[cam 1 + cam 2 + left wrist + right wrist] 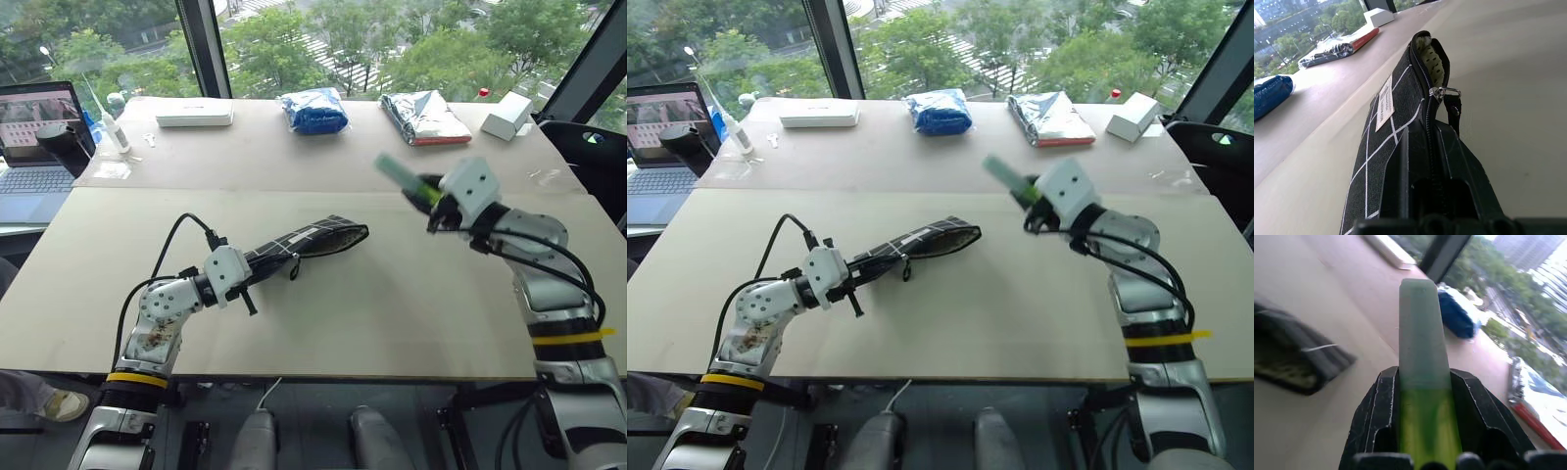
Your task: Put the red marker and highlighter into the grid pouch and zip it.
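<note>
Gripping stubby green highlighter [1422, 396]; flat grid-lined fabric pouch [312, 239] gaping

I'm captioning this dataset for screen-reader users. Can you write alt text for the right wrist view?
The right gripper has its jaws shut on the highlighter, pale cap pointing away from the wrist. Beyond it are the open grid pouch, a blue bag and a silver foil bag.

Left arm reaches forward low over the table, forearm angled inward, left gripper [257, 277] level and clamped tight on the near end of the grid pouch [309, 239]. Right arm raised, elbow out, wrist turned inward; right gripper [1422, 382] pinches the highlighter [1419, 352] between both fingers, cap end apparently pointing up and away.
</note>
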`<action>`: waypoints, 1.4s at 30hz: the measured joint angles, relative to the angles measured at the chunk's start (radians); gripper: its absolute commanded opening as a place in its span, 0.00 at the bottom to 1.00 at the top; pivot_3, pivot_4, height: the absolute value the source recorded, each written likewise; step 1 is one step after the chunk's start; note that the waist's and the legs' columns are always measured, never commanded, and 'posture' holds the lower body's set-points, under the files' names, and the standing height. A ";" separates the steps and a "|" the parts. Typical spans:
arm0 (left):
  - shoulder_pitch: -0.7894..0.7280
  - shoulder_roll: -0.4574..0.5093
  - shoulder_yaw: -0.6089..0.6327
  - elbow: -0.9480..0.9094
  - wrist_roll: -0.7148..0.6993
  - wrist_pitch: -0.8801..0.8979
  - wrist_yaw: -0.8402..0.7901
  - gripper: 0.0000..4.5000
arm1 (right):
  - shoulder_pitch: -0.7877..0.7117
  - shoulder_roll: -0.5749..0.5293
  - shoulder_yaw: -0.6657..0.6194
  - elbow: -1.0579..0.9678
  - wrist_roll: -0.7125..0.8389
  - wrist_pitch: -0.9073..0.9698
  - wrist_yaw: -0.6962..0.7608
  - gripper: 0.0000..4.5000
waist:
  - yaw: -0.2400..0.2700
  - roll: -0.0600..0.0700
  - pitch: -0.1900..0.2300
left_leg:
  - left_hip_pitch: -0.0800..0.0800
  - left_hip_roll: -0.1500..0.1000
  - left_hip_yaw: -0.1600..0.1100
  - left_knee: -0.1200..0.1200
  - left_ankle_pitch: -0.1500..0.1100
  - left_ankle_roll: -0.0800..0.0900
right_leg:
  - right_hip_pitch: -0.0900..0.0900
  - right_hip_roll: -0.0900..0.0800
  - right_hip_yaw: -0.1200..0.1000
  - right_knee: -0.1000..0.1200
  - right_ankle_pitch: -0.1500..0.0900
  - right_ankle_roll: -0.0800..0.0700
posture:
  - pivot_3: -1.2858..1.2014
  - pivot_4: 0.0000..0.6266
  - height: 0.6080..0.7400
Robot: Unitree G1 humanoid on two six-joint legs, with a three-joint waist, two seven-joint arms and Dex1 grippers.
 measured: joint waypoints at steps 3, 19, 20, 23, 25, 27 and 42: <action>0.000 0.000 0.000 0.000 0.000 0.000 -0.002 0.00 | 0.051 -0.039 0.021 -0.050 0.021 0.028 0.086 0.24 | 0.000 0.000 0.000 | 0.000 0.000 0.000 0.001 0.000 0.000 | 0.000 0.000 0.001 0.001 0.000 0.000 | 0.52 0.24 1.00; -0.013 -0.005 -0.002 0.001 0.000 0.000 -0.005 0.00 | 0.040 -0.030 0.116 -0.072 -0.060 0.017 0.126 0.24 | 0.002 0.000 0.000 | 0.000 0.000 0.000 0.001 0.000 0.000 | 0.000 0.000 0.000 0.001 0.000 0.000 | 0.52 0.24 1.00; -0.013 -0.006 -0.002 0.002 0.000 0.000 -0.005 0.00 | 0.033 -0.023 0.125 -0.063 -0.068 0.015 0.125 0.24 | 0.002 0.000 0.000 | 0.000 0.000 0.000 0.001 0.000 0.000 | 0.000 0.000 0.000 0.001 0.000 0.000 | 0.52 0.24 1.00; -0.014 -0.010 -0.009 0.003 0.000 0.000 -0.009 0.00 | -0.010 0.012 0.161 -0.013 -0.110 -0.016 0.118 0.24 | 0.001 0.000 0.000 | 0.000 0.000 0.000 0.001 0.000 0.000 | 0.000 0.000 0.000 0.001 0.000 0.000 | 0.52 0.24 1.00; -0.015 -0.011 -0.012 0.005 0.001 0.000 -0.014 0.00 | -0.034 0.032 0.182 0.016 -0.135 -0.040 0.115 0.24 | 0.001 0.000 0.000 | 0.000 0.000 0.000 0.001 0.000 0.000 | 0.000 0.000 0.000 0.001 0.000 0.000 | 0.52 0.24 1.00; -0.016 -0.012 -0.016 0.006 0.001 0.000 -0.018 0.00 | -0.058 0.047 0.208 0.039 -0.156 -0.063 0.115 0.24 | 0.001 0.000 0.000 | 0.000 0.000 0.000 0.001 0.000 0.000 | 0.000 0.000 0.000 0.001 0.000 0.000 | 0.52 0.24 1.00; -0.022 -0.015 -0.017 0.032 0.007 -0.001 -0.031 0.00 | -0.263 0.196 0.377 0.299 -0.399 -0.392 0.071 0.24 | 0.001 0.000 0.000 | 0.000 0.000 0.000 0.001 0.000 0.000 | 0.000 0.000 -0.001 0.001 0.000 -0.001 | 0.52 0.24 1.00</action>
